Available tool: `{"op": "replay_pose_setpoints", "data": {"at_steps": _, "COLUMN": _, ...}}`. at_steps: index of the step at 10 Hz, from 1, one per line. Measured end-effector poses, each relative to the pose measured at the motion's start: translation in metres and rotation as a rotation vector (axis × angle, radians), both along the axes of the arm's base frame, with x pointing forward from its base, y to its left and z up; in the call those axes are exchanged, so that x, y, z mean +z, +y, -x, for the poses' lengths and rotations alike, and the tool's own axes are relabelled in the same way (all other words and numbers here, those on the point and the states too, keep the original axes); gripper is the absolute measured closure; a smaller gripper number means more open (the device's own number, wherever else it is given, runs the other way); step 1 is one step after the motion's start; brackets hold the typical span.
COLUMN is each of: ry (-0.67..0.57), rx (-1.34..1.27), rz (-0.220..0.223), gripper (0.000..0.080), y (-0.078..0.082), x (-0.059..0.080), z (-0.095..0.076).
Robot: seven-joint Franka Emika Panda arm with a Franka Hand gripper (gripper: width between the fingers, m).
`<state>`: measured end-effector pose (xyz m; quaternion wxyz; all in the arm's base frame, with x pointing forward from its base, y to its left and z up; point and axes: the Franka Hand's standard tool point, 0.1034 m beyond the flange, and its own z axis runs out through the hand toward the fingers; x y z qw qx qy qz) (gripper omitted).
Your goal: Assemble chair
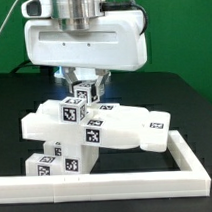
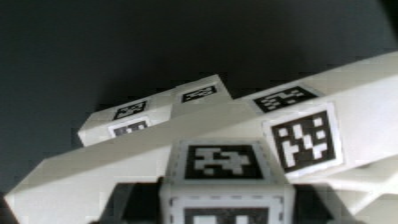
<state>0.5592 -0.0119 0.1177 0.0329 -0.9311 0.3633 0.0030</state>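
The chair [image 1: 113,130] is a matte-white assembly in the middle of the black table: a flat slab with tags, lying on short square posts [image 1: 51,162] at the exterior view's left. My gripper [image 1: 84,95] hangs straight over it and is shut on a short square tagged post [image 1: 84,93] that stands on top of the slab. In the wrist view the post [image 2: 222,175] sits between my two dark fingers [image 2: 128,200], with the gripper [image 2: 222,205] closed around it. The slab [image 2: 320,100] and another tagged part [image 2: 151,112] lie beyond it.
A long white L-shaped rail [image 1: 107,180] runs along the front and turns back at the exterior view's right [image 1: 191,150]. The large white robot hand [image 1: 86,43] fills the space above the chair. A green wall stands behind.
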Motion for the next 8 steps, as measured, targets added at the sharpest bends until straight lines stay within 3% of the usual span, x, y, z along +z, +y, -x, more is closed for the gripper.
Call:
{"op": "replay_pose_setpoints", "data": {"at_steps": 3, "ry": 0.022, "rx": -0.447, "rz": -0.038, "gripper": 0.0515, "y": 0.0017, "x": -0.0006, "z": -0.0009}}
{"op": "replay_pose_setpoints", "data": {"at_steps": 5, "ry": 0.017, "rx": -0.524, "rz": -0.053, "gripper": 0.0515, "y": 0.0025, "x": -0.0004, "z": -0.0025}}
{"op": "replay_pose_setpoints", "data": {"at_steps": 6, "ry": 0.015, "rx": -0.501, "rz": -0.052, "gripper": 0.0443, "y": 0.0025, "x": -0.0006, "z": -0.0024}}
{"op": "replay_pose_setpoints", "data": {"at_steps": 7, "ry": 0.009, "rx": -0.424, "rz": -0.045, "gripper": 0.0232, "y": 0.0026, "x": -0.0007, "z": -0.0023}}
{"op": "replay_pose_setpoints", "data": {"at_steps": 8, "ry": 0.003, "rx": -0.327, "rz": -0.039, "gripper": 0.0232, "y": 0.0041, "x": -0.0008, "z": -0.0022}}
